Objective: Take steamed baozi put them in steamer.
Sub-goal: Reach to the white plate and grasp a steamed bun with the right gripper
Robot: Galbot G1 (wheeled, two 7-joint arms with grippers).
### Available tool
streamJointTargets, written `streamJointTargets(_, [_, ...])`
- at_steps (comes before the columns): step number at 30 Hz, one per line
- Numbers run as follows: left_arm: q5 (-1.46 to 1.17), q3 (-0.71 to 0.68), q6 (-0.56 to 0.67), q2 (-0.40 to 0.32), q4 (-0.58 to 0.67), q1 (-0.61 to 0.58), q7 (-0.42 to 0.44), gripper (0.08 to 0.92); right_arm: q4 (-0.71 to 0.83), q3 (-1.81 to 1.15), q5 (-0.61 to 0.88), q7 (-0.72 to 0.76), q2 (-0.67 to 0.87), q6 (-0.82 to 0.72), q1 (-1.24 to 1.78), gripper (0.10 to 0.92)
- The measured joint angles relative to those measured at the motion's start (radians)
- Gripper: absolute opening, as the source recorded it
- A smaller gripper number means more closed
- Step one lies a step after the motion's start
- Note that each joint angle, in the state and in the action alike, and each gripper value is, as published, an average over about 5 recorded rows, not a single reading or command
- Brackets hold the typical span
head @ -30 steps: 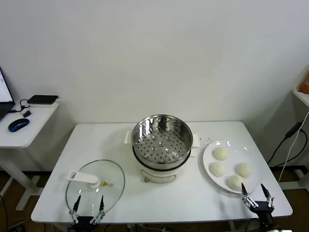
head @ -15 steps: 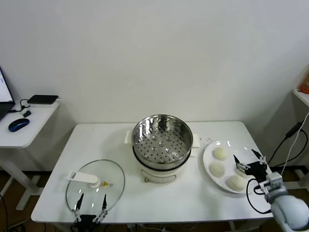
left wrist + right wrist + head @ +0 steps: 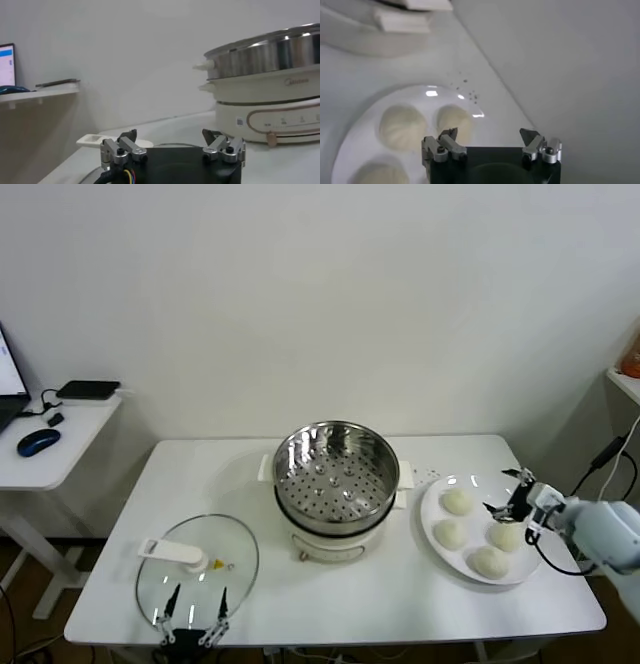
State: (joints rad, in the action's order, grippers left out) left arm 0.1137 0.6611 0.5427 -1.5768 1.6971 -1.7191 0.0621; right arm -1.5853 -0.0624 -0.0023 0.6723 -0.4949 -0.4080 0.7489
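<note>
The right gripper, fingers spread wide and holding nothing, is now hanging over the far right of the plate, having risen from the table's near edge. Four buns are sitting on the plate beside the steamer. The left gripper is waiting open by the glass lid.

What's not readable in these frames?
- Head view: left end effector cut off by the bottom edge, overlapping the glass lid.
- Right wrist view: the right end effector body hides the plate's near part; only three baozi show.
- Left wrist view: steamer interior unseen from this low angle.
</note>
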Motion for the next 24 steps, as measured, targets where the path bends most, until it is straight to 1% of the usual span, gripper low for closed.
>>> streamJointTargets(5, [0.009,-0.006,0.003,-0.001,-0.005,0.000,0.002,0.823,0.112,0.249,-0.010,0.120,0.008,0.054,-0.241,0.823])
streamJointTargets(10, [0.009,-0.009,0.001,-0.004,-0.004,-0.002,0.009,0.823,0.242,0.494,0.000,0.225,-0.021,0.117,-0.468,0.823])
streamJointTargets(17, [0.012,-0.005,0.002,-0.008,-0.006,-0.006,0.013,0.823,0.426,0.760,0.035,0.333,-0.112,0.207,-0.712,0.823])
streamJointTargets(24, [0.018,0.008,0.005,-0.009,-0.014,-0.009,0.016,0.823,0.593,0.917,0.034,0.397,-0.230,0.292,-0.851,0.823])
